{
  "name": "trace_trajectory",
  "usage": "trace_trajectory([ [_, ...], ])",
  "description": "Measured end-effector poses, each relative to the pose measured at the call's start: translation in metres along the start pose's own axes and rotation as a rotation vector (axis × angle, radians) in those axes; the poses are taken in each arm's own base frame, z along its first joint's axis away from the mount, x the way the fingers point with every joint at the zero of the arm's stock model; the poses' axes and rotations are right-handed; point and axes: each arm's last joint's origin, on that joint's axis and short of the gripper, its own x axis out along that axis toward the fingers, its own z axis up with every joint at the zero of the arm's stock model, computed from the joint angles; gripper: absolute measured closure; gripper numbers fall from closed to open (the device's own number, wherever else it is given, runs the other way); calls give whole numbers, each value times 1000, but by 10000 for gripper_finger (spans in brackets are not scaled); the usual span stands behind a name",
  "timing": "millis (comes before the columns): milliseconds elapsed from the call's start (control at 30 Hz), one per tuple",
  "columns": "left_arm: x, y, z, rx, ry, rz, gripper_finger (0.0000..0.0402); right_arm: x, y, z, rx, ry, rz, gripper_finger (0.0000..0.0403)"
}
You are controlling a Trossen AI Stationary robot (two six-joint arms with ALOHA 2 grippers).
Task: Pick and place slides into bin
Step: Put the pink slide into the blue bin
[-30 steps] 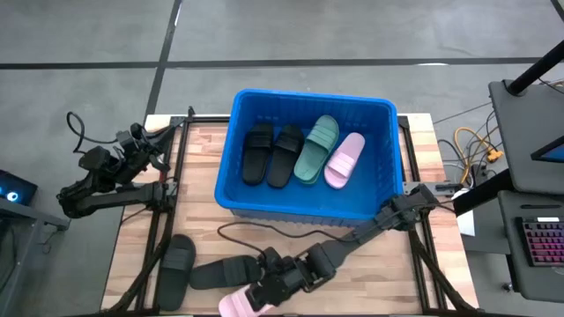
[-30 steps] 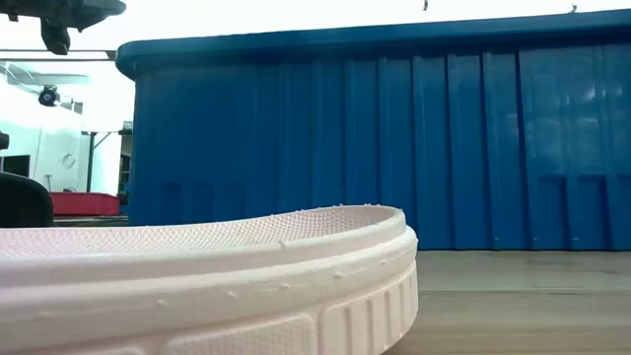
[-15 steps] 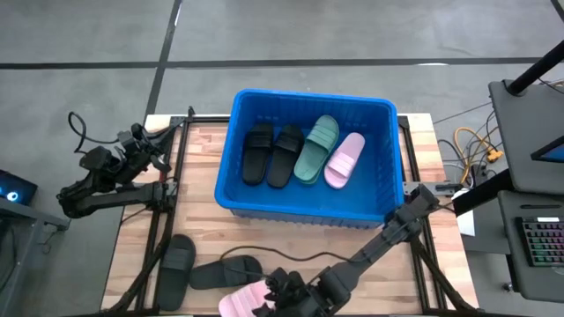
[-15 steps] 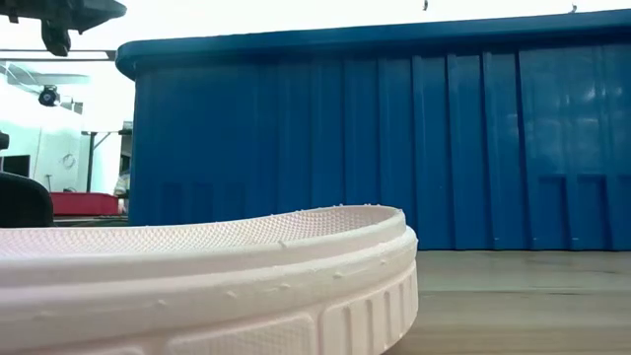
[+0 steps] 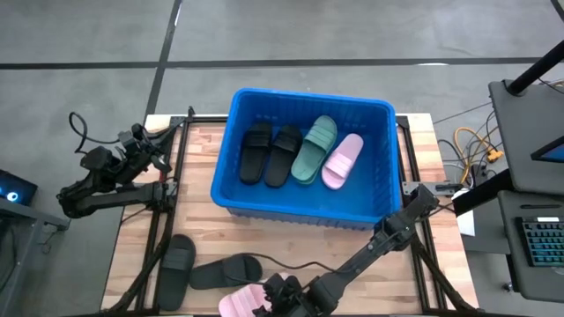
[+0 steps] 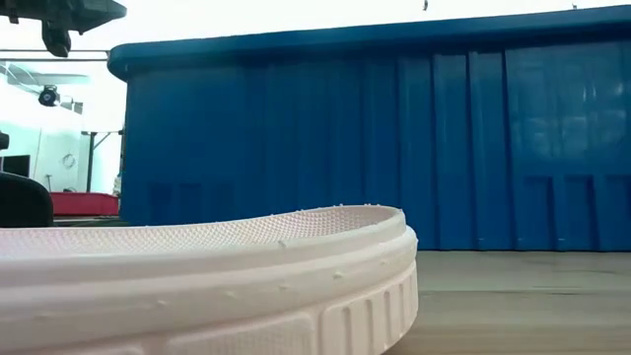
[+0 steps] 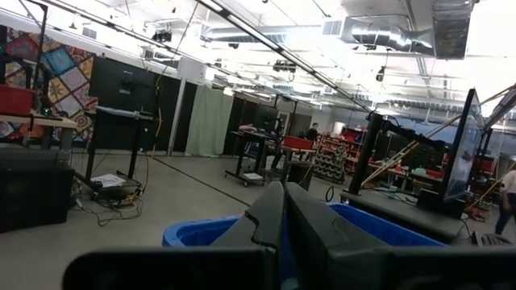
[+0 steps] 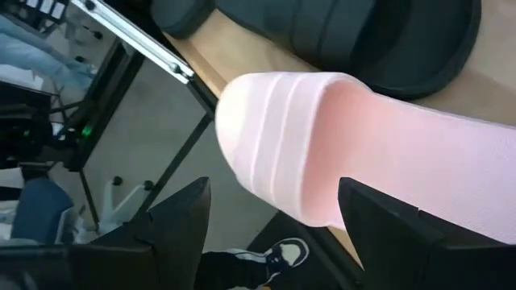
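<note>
Wooden planks of the desk (image 5: 198, 189) fill the middle of the high view, with grey floor around them. Nearest you, at the bottom edge of that view, the right tool (image 5: 280, 295) sits low over the pale pink slide (image 5: 240, 304), which lies on the desk's lower edge. In the right wrist view its two fingers (image 8: 173, 221) are spread wide, one on each side of the pink slide's rounded end, with nothing pinched yet. That slide looks like light, soft foam with a textured sole rim. It should give under pressure and spring back, so you would do well to close across the narrow width of the sole or on the strap band, not on the thin tip, where it could fold and slip free.

Just above it in the high view lie two black slides (image 5: 227, 269), close beside the pink one, toward the lower left. Further up, in the centre of the frame, stands the blue bin (image 5: 231, 119), holding two black slides, one dark green slide and one pink slide side by side. From the pink slide to the bin is a lift over a tall wall, so carry it high enough to clear the rim.

At the left edge, well apart from the slides, the left tool (image 5: 164, 141) waits beside the bin with its fingers pressed together.
</note>
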Motion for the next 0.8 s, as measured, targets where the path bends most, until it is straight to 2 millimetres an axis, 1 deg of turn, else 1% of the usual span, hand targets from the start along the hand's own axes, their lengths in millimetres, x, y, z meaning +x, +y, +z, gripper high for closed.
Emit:
trace_trajectory([
  [200,0,0,0,-1,0,0,402,2,-1,-5,-12,-10,0,140],
  [467,0,0,0,-2,-1,0,402,5,-6,-12,-84,6,-15,140],
  [533,0,0,0,-2,-1,0,402,9,-9,-15,-86,6,-13,140],
  [667,0,0,0,-2,-1,0,402,20,-10,-20,-86,-4,78,140],
  [800,0,0,0,-2,-1,0,402,27,-18,-24,-90,-3,74,140],
])
